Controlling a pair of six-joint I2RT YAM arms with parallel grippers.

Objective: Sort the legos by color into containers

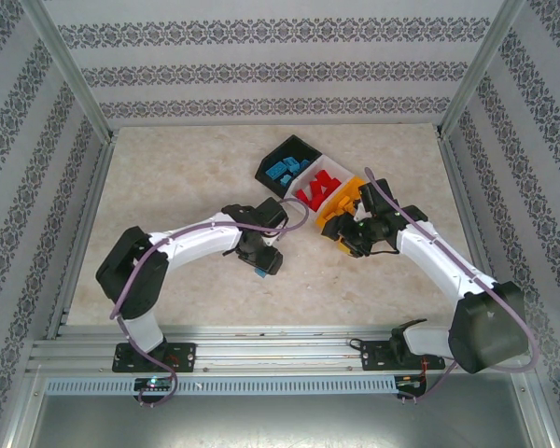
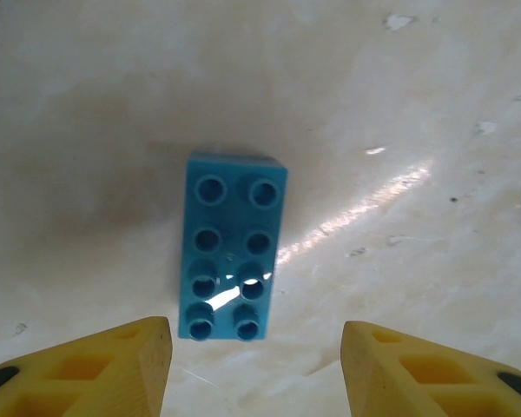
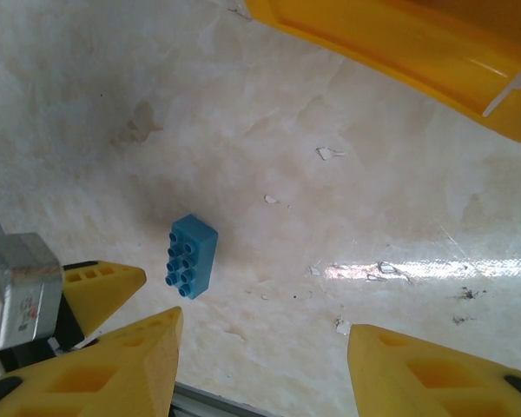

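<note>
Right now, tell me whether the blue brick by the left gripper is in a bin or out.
Out: the blue brick lies on the bare table, ahead of the open left gripper.

The top external camera looks down from above and behind the arm bases, taking in the whole table (image 1: 168, 187). Each wrist camera faces down, close over it, with its yellow fingers (image 2: 113, 365) at 6 o'clock. Both wrist views share the blue brick (image 2: 234, 248); the right one catches the orange bin (image 3: 399, 43) at 1 o'clock.

1 lego (image 2: 234, 248) lies on the table (image 1: 168, 187), before the 3 containers (image 1: 297, 149).
</note>
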